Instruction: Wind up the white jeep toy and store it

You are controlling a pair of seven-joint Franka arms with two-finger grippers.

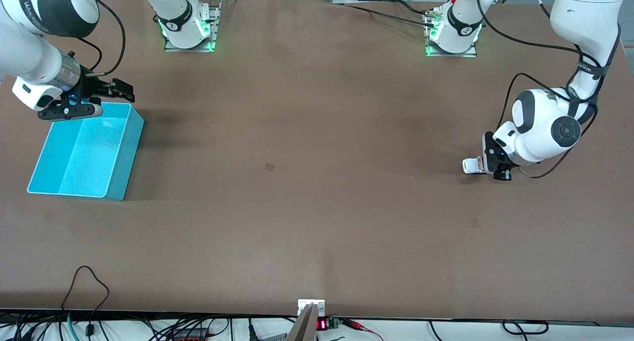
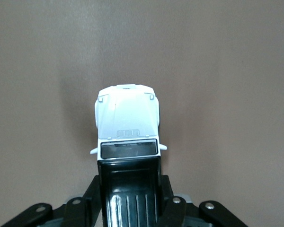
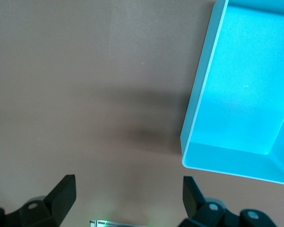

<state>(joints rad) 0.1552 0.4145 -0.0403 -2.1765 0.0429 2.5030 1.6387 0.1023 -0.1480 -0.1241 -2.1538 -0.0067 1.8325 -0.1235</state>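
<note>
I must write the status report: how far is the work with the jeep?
Done: the left pincer is shut on the white jeep toy, low at the left arm's end of the table. In hand: presumably the winding. Left: storing it; the cyan bin holds nothing, and the right pincer hangs open by its rim.

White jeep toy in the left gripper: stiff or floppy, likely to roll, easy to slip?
The white jeep toy looks like rigid moulded plastic, so probably stiff and light. As a wheeled car, it would likely roll if pushed on the table. The left gripper is shut on its glossy black rear, which may be somewhat slippery.
</note>
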